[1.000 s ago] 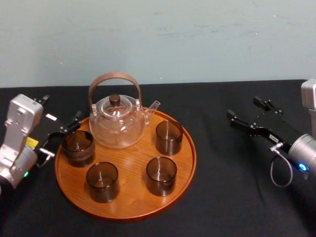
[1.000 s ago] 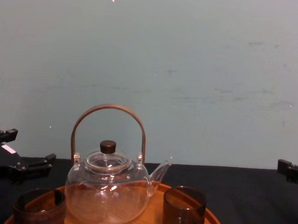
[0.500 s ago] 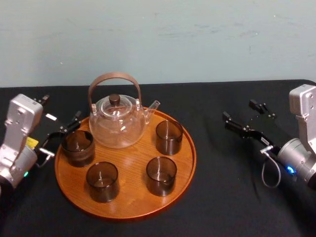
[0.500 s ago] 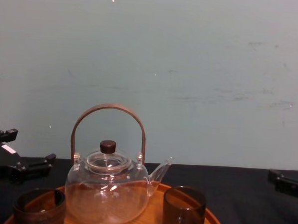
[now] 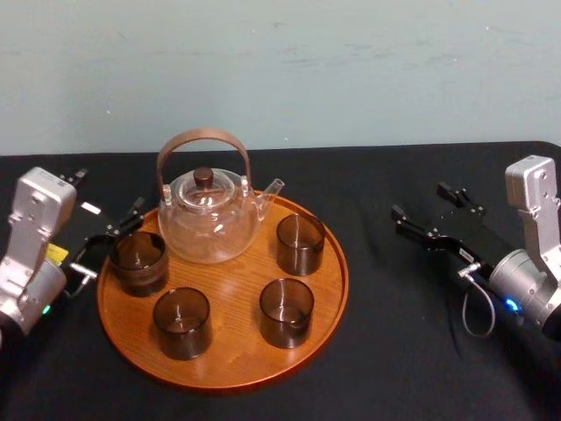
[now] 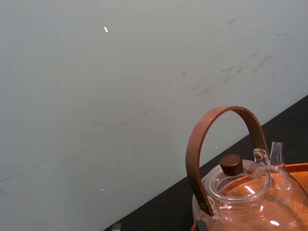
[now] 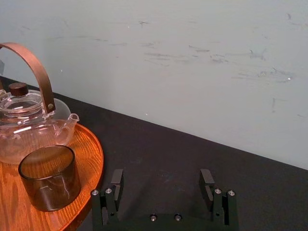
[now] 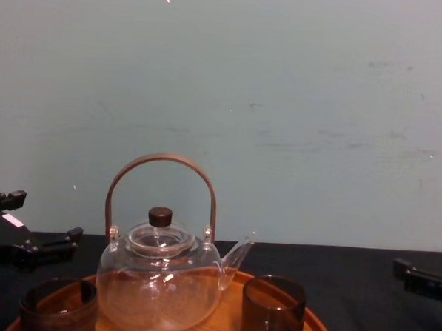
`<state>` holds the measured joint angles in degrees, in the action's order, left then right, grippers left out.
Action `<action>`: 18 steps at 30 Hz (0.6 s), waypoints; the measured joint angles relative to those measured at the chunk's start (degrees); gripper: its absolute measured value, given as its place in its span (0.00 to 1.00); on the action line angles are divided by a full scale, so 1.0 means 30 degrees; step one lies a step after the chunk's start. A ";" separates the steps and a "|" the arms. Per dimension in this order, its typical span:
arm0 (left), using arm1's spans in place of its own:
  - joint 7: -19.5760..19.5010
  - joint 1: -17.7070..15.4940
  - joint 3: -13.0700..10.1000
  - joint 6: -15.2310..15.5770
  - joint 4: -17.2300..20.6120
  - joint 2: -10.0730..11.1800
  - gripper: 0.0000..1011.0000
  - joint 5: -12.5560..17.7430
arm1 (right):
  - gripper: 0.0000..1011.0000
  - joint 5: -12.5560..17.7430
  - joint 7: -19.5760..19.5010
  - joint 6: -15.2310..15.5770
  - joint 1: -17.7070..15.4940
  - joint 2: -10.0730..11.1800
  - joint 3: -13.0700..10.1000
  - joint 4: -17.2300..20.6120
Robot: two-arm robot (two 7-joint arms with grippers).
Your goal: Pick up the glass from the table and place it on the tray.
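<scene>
Left gripper (image 5: 110,241) sits at the left rim of the tray (image 5: 237,364), fingers spread, just beside the leftmost glass (image 5: 138,261) — whether it touches, I cannot tell. That glass stands upright on the tray with three more and the teapot (image 5: 209,219), so the placing looks done, with only the withdrawal left. Right gripper (image 5: 419,200) hovers over the cloth (image 5: 394,351), fingers spread and empty, well apart from the tray — idle.

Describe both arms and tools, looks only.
Silver-grey housings and black two-finger tools on both: left tool, right tool. The left arm carries a yellow label and green light; the right arm a looped grey cable and blue light.
</scene>
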<state>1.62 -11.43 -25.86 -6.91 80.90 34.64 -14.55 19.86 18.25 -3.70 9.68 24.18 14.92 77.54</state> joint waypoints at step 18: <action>0.0001 -0.0001 0.0000 0.0000 0.0000 0.0000 0.99 -0.0001 | 0.99 0.0058 -0.0032 0.0024 -0.0018 0.0030 0.0027 0.0052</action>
<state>1.62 -11.43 -25.86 -6.91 80.90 34.65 -14.55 20.03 18.15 -3.63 9.63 24.27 15.00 77.70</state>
